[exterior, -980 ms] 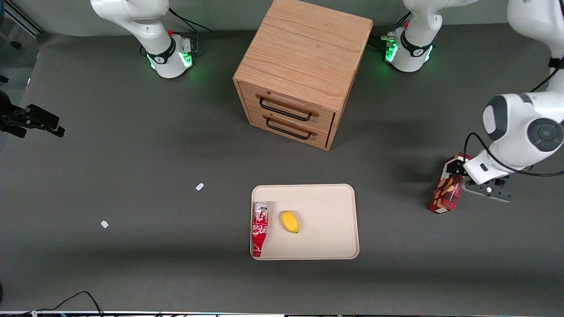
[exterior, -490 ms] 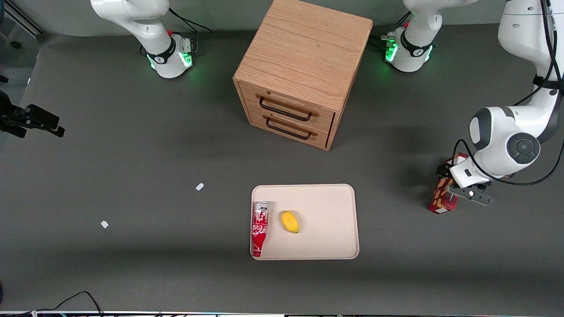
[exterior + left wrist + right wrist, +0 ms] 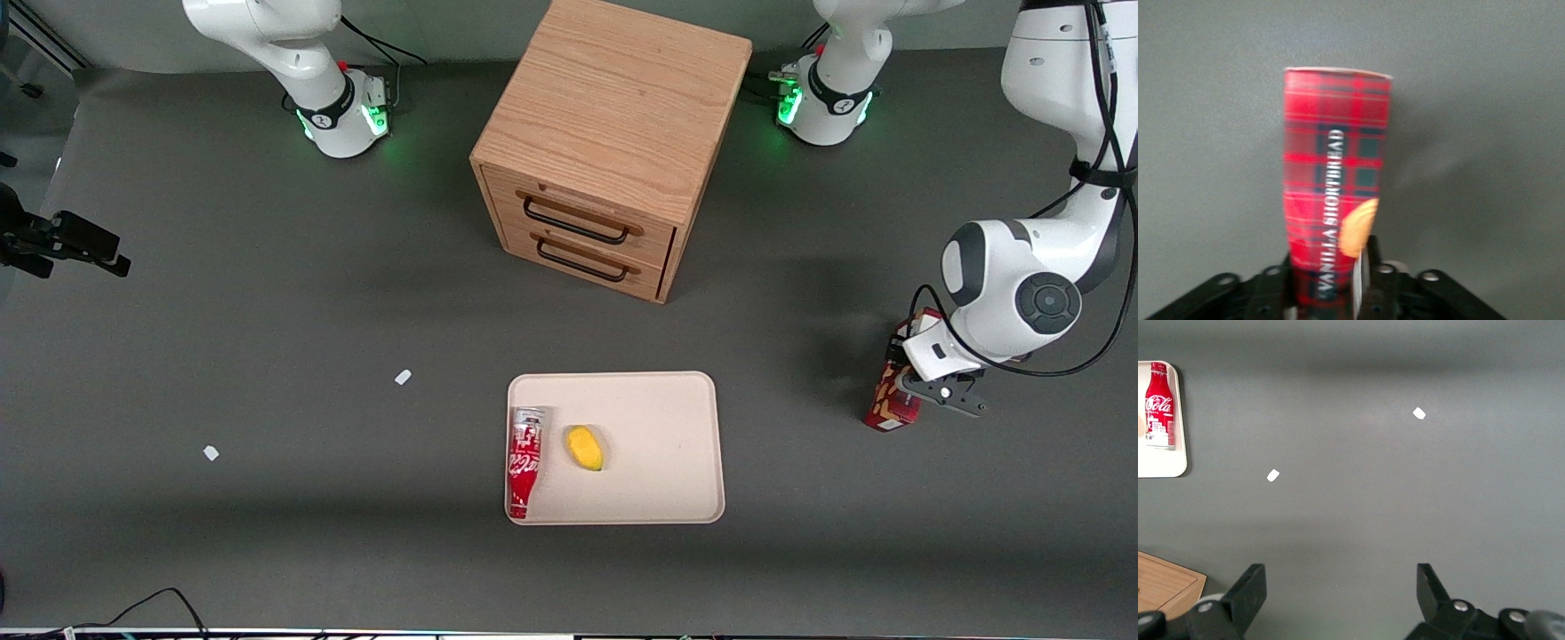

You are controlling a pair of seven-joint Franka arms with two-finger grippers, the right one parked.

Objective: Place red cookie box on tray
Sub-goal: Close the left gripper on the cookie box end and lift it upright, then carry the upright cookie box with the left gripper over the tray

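Observation:
The red cookie box (image 3: 886, 409) lies on the grey table toward the working arm's end, well apart from the cream tray (image 3: 662, 418). It is a slim dark-red tartan carton with a tan cookie picture, and it also shows in the left wrist view (image 3: 1335, 167). My left gripper (image 3: 905, 389) is down at the box, over its end farther from the front camera. In the wrist view the gripper (image 3: 1330, 263) has one black finger against each long side of the carton and looks shut on it. The box still rests on the table.
On the tray lie a red-and-white drink bottle (image 3: 524, 458) and a small yellow item (image 3: 584, 447). A wooden two-drawer cabinet (image 3: 605, 151) stands farther from the front camera than the tray. Two small white scraps (image 3: 403, 377) (image 3: 211, 452) lie toward the parked arm's end.
My left arm has come down at the box and the gripper has settled around it. The box, the tray and the things on it have not moved.

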